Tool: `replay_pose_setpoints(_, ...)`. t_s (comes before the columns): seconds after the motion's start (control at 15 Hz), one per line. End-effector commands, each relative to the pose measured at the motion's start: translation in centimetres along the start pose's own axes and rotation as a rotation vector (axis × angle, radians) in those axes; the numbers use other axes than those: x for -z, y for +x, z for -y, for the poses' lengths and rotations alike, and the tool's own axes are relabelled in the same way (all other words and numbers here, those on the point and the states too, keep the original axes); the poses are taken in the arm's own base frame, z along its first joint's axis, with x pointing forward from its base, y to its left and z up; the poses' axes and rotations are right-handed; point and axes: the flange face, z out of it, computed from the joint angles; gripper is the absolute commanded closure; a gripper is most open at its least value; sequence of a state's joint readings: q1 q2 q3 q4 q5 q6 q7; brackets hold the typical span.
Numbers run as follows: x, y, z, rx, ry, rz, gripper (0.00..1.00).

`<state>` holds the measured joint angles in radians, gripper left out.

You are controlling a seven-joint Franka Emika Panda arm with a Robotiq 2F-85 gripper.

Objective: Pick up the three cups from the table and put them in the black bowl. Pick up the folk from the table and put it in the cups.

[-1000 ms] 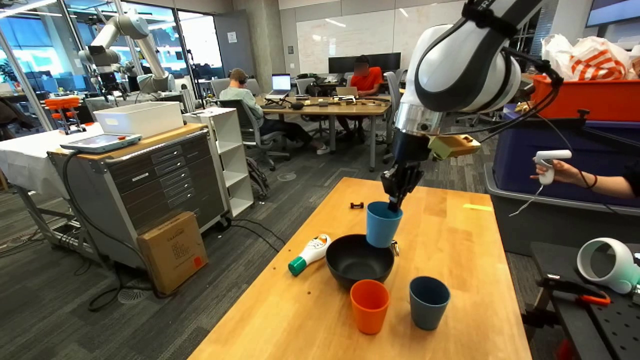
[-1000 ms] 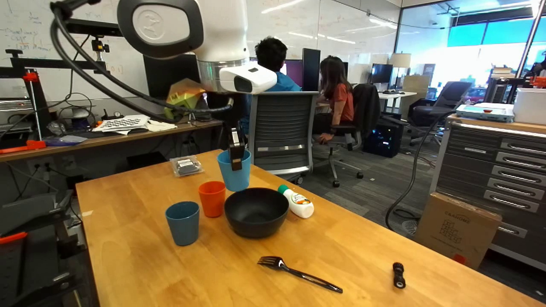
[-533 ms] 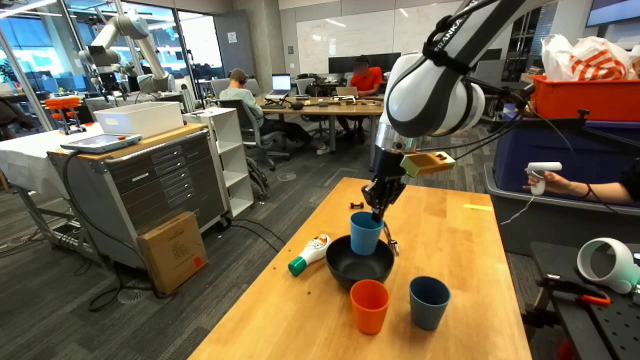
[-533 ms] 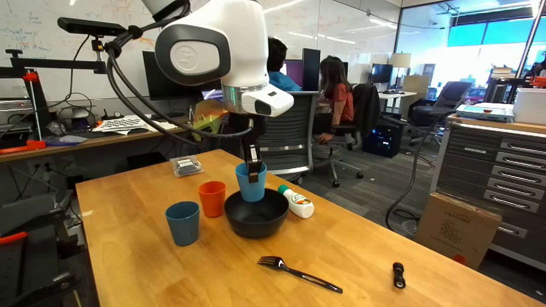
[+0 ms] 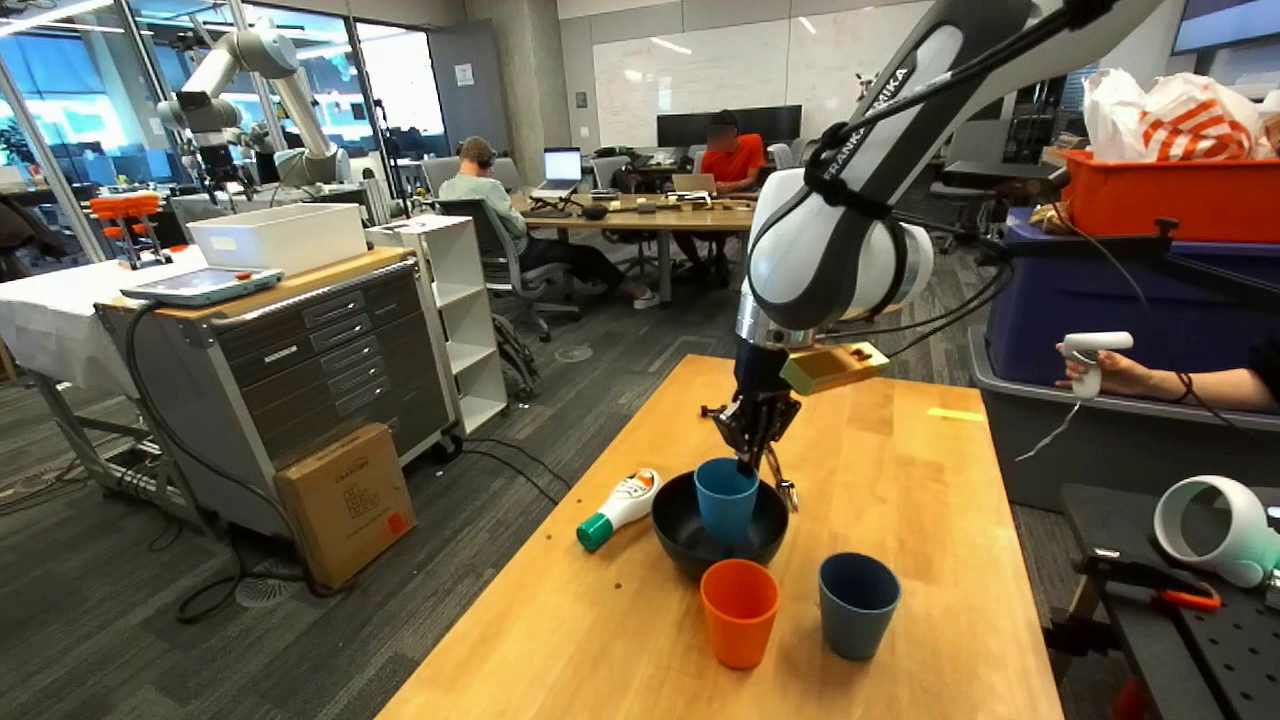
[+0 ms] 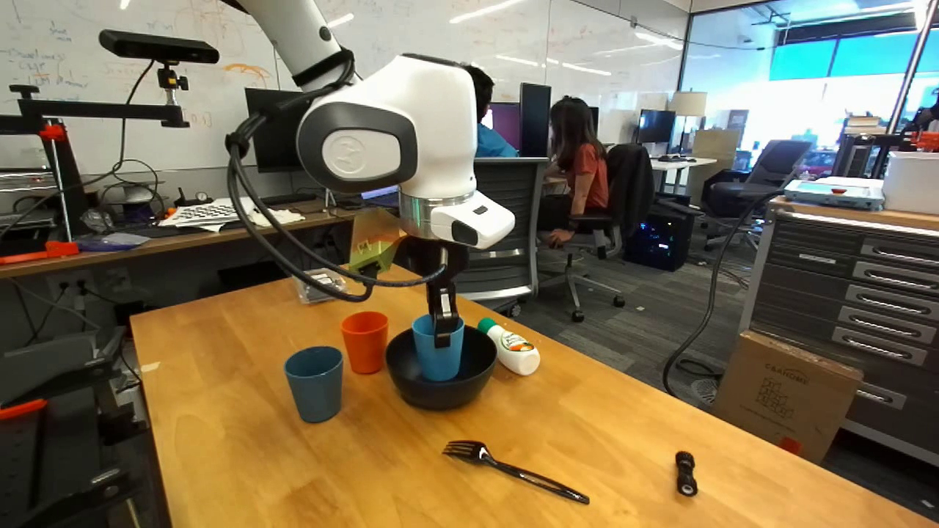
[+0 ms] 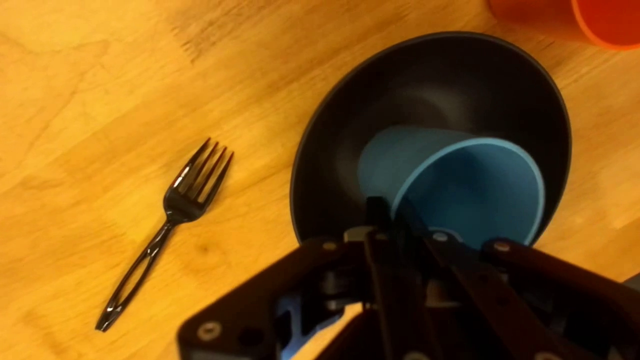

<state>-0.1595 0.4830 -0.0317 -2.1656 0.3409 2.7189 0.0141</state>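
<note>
Table (image 6: 293, 469) bearing black bowl (image 6: 440, 396), orange cup (image 6: 364, 343), grey-blue cup (image 6: 315, 385), fork (image 6: 506, 467), bottle (image 6: 512, 350)

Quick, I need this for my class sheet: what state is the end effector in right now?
End effector: closed, holding the bright blue cup by its rim, inside the black bowl.

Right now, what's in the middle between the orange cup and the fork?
The black bowl, with the blue cup in it, lies between the orange cup and the fork. The wrist view shows this.
</note>
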Motion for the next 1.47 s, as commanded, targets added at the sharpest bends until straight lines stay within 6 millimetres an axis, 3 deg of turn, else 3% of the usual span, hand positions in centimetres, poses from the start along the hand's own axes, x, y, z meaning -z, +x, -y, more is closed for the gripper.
replay_pose_setpoints(0.0, -0.2, 0.9, 0.3, -0.015, 0.001, -0.012, 0.61)
replay_pose_setpoints(0.53, 3.1, -0.3, 1.4, 0.028, 0.043, -0.033, 0.01)
replay_pose_setpoints(1.0, 7.5, -4.3, 2.4, 0.175, 0.069, -0.039, 0.00)
replay_pose_setpoints(1.4, 7.4, -8.9, 0.5, 0.284, 0.008, 0.053, 0.00)
